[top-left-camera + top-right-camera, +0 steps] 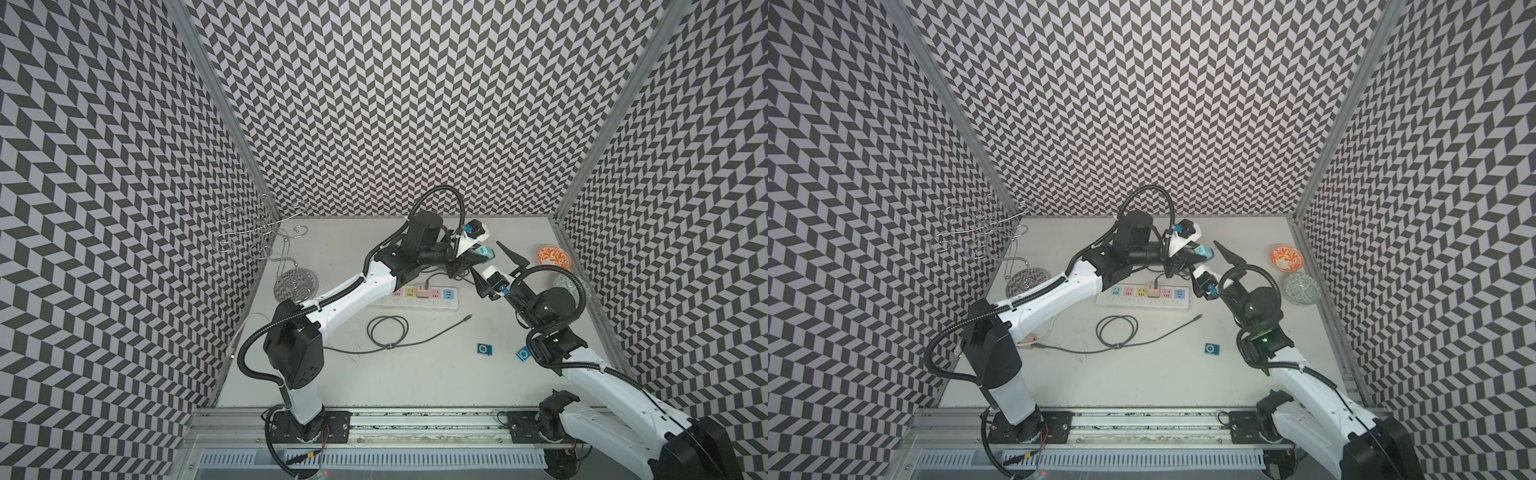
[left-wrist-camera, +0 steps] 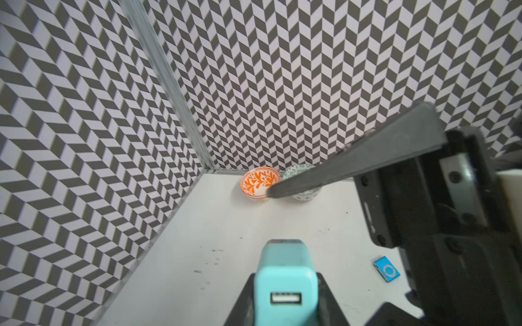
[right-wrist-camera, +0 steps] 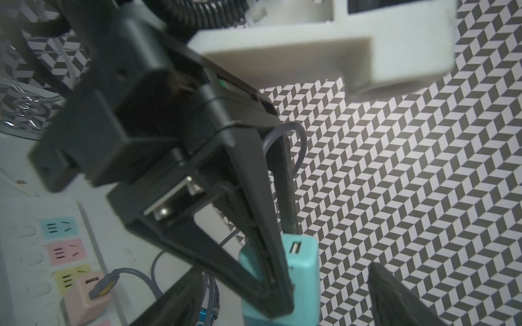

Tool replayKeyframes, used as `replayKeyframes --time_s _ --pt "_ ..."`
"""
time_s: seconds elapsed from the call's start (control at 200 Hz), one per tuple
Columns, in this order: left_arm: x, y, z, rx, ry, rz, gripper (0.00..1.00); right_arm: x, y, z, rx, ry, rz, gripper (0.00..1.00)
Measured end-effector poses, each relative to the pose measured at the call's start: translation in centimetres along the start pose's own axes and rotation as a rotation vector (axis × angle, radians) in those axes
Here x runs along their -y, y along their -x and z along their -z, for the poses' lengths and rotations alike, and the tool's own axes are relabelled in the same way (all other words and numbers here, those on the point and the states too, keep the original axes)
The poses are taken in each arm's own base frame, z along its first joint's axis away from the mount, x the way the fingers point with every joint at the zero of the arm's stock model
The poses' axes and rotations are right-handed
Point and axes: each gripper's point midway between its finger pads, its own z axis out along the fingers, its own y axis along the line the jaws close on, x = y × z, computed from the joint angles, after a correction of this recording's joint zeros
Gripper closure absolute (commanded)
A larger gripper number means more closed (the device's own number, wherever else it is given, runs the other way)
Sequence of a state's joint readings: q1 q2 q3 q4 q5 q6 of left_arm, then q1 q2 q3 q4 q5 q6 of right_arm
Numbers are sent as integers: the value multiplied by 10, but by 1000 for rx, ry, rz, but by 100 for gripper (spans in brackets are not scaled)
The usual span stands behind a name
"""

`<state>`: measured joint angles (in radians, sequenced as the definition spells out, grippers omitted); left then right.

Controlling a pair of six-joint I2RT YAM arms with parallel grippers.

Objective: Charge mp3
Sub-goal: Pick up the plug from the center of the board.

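**Left claw pinches charger; mp3 lies on tabletop**

Both top views: left claw [image 1: 480, 257] pinches the teal charger [image 1: 484, 252] toward the tabletop's [image 1: 415, 386] far-right corner, behind the power strip [image 1: 415, 298]. Right claw [image 1: 484, 255] is spread, one finger each side of the charger. Blue mp3 [image 1: 485, 349] lies flat toward the front-right corner.

Left wrist: charger's USB port faces the camera.

Right wrist: same pinch.

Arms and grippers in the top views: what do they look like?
The left arm and right arm have white link shells, black joint housings and black corrugated conduit looping alongside. The left gripper and right gripper are black, with long tapered, pointed fingers. A white camera mount with a blue plug sits at each wrist.
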<state>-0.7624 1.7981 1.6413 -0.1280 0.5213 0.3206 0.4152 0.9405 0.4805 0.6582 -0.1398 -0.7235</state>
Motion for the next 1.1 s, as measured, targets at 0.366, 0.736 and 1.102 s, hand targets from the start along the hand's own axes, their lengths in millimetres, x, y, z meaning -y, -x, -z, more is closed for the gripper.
replayKeyframes --time_s 0.366,0.736,1.102 --pt "-146 24 40 59 294 -46 94 21 -10 19 -63 -127 -206 8" --pt "-211 82 111 176 492 -152 92 3 -55 31 -207 -140 -306 7" --pt "-226 41 166 -19 607 -294 95 -10 -71 25 -266 -101 -333 7"
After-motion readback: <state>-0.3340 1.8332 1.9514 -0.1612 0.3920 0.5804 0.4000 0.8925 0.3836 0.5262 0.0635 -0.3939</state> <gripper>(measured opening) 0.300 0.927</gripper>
